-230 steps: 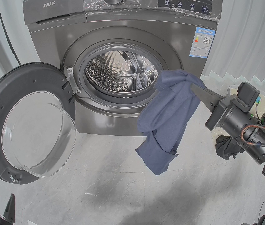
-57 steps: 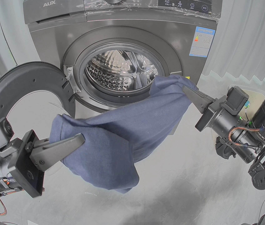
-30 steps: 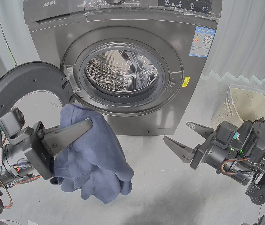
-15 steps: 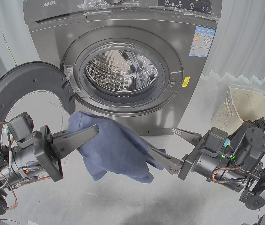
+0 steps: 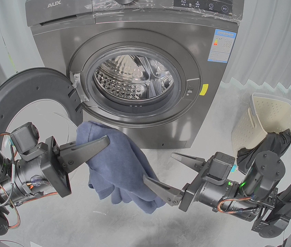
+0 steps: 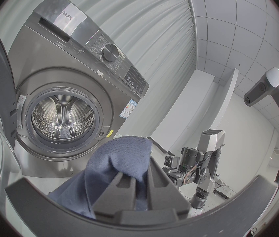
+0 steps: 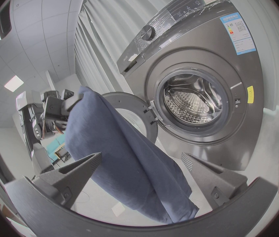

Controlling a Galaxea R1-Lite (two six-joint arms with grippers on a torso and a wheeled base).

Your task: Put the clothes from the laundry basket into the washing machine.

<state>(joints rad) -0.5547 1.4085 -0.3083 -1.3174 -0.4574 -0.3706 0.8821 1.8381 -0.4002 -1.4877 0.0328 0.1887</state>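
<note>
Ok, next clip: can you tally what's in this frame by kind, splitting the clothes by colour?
Blue garment: 1
Black garment: 1
Laundry basket: 1
Washing machine: 1
Total: 4

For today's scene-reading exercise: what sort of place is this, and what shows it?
Probably a staged laundry area, perhaps a lab: a front-loading washing machine, door open, a cream laundry basket, and curtains behind.
</note>
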